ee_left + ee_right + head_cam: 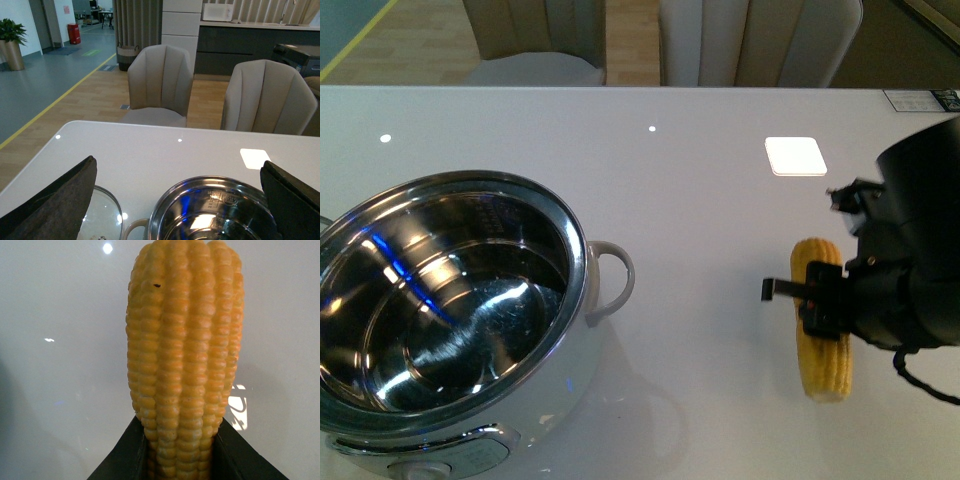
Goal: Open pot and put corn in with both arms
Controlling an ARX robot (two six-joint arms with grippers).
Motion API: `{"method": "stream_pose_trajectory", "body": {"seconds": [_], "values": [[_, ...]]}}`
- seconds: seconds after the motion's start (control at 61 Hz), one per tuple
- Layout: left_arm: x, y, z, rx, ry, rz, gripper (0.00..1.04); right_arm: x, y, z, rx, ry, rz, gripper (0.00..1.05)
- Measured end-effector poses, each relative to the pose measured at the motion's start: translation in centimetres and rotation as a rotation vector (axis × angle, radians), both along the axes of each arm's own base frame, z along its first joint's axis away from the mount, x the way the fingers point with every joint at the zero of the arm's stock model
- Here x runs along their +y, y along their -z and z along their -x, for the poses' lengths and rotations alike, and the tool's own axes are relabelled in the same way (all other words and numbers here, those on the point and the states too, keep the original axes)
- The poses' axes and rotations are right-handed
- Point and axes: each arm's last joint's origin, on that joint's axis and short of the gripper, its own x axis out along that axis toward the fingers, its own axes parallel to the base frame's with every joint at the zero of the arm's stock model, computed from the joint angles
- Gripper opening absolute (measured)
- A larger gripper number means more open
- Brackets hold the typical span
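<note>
Open pot (470, 185) at the counter's (700, 180) left side, steel interior empty. The glass lid (100, 215) is laid flat on the counter just beside the pot. The corn cob (825, 360) is seen well to the right of the pot, near a white square (795, 155). The right claw (815, 300) is closed around the cob's middle, with 2 fingers (125, 455) pressed against opposite sides. Whether the cob is touching the counter cannot be told. The left claw (177, 165) is held wide apart on the near side of the pot, and nothing is gripped by it.
</note>
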Motion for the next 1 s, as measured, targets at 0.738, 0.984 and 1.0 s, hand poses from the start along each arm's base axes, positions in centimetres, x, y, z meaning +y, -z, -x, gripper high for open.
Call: {"method": "stream_pose_trajectory", "body": {"seconds": [0.738,0.984,1.0], "values": [[0.0,0.0,0.0,0.0,0.0,0.0,0.98,13.2,-13.0,-2.0,-0.218,-0.221,-0.389,0.18],[0.0,0.0,0.0,0.0,0.0,0.0,0.98,16.8,-11.8,-1.6,-0.135,-0.238,-0.44,0.17],[0.0,0.0,0.0,0.0,0.0,0.0,0.98,17.0,-11.8,-1.5,-0.132,-0.238,-0.441,0.17]]}}
